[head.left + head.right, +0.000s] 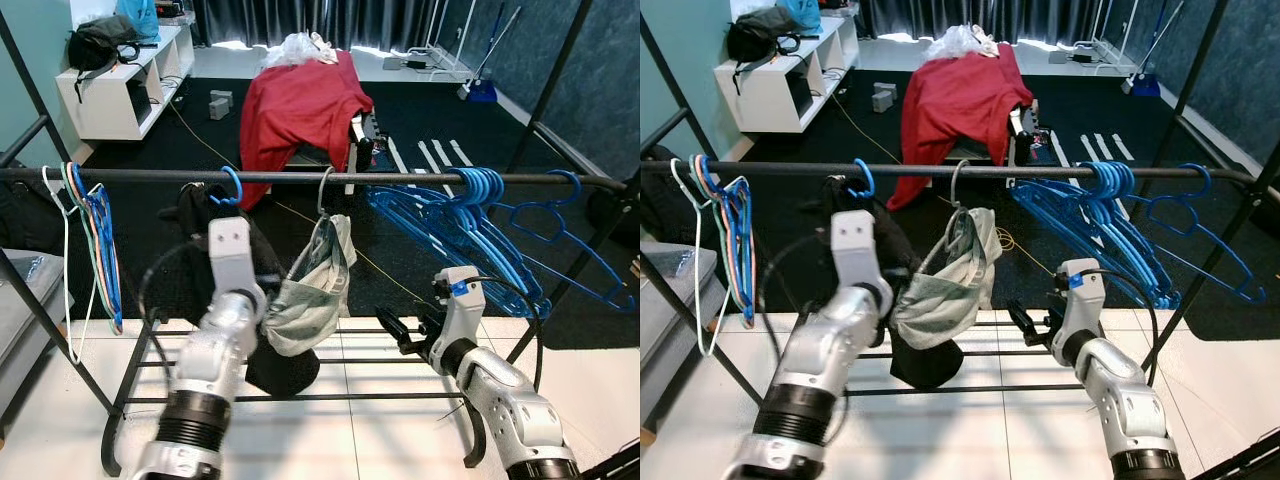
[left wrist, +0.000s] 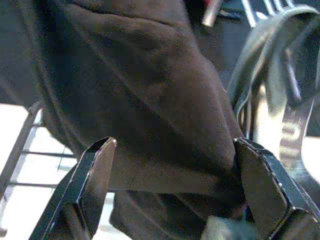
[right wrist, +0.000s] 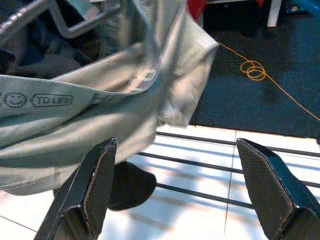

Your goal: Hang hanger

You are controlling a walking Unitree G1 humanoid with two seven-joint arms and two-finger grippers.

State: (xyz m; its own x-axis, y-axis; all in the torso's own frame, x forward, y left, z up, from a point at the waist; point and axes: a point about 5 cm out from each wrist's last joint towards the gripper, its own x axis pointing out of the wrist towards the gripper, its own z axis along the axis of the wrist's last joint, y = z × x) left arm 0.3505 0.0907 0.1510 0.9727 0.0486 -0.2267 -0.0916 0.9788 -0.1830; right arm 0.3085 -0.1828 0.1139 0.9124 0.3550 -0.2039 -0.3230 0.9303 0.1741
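A blue hanger's hook [image 1: 232, 186] rests on the black rail [image 1: 400, 178], carrying a black garment [image 1: 195, 270]. Beside it a grey hanger [image 1: 323, 192] holds a grey-green garment [image 1: 312, 292]. My left gripper [image 2: 172, 145] is open, its fingers [image 2: 95, 170] spread wide on either side of a fold of the black garment [image 2: 150, 100]. My left wrist [image 1: 228, 245] is raised just below the blue hook. My right gripper [image 1: 400, 335] is open and low, right of the grey-green garment [image 3: 90, 125], with nothing between its fingers.
Several empty blue hangers [image 1: 470, 205] crowd the rail's right part and several coloured ones [image 1: 95, 220] hang at its left end. The rack's lower bars [image 1: 350, 360] run under the garments. Behind stand a red-draped object [image 1: 300, 105] and a white shelf [image 1: 125, 85].
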